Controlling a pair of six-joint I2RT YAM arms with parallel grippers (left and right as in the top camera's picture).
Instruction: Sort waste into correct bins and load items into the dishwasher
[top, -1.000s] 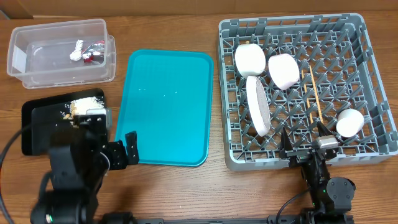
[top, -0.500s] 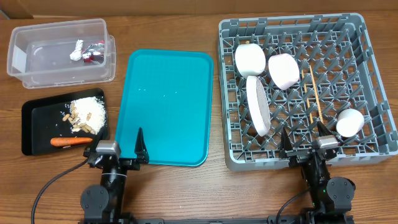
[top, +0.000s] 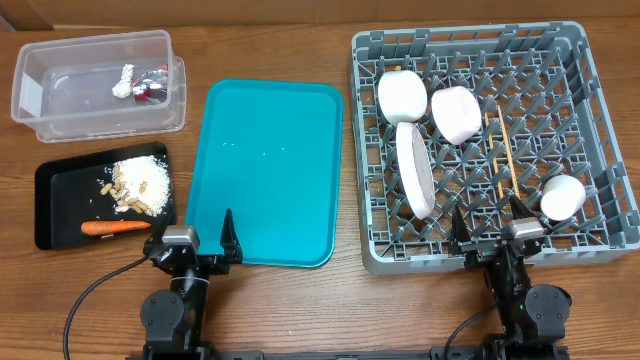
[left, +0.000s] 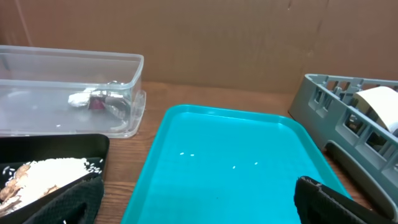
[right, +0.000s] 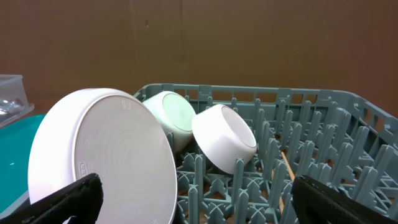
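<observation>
**Overhead view.** A clear plastic rectangular tub (top: 70, 95) at the far left of the wooden surface (top: 300, 310) holds a crumpled red-and-silver wrapper (top: 140, 82). Nearer, a shallow black rectangular plastic tray (top: 60, 200) holds white rice, peanuts and a small orange carrot (top: 114, 227). A large teal tray (top: 270, 150) lies between these and the large square grey plastic dish rack (top: 470, 35). The rack holds a round white bowl (top: 402, 97), a second round white bowl (top: 457, 113) beside it, a round white plate (top: 415, 170) on edge, thin wooden chopsticks (top: 505, 150) and a small white cup (top: 562, 196). The left claw (top: 195, 248) sits at the teal tray's near edge. The right claw (top: 490, 238) sits at the rack's near wall.

**Left wrist view.** The dark fingers (left: 68, 202) stand wide apart with nothing between them. The teal tray lies ahead, and the tub with the wrapper lies beyond at left.

**Right wrist view.** The fingers (right: 62, 199) stand wide apart and empty. The plate stands upright just ahead, with both bowls on their sides behind it.
</observation>
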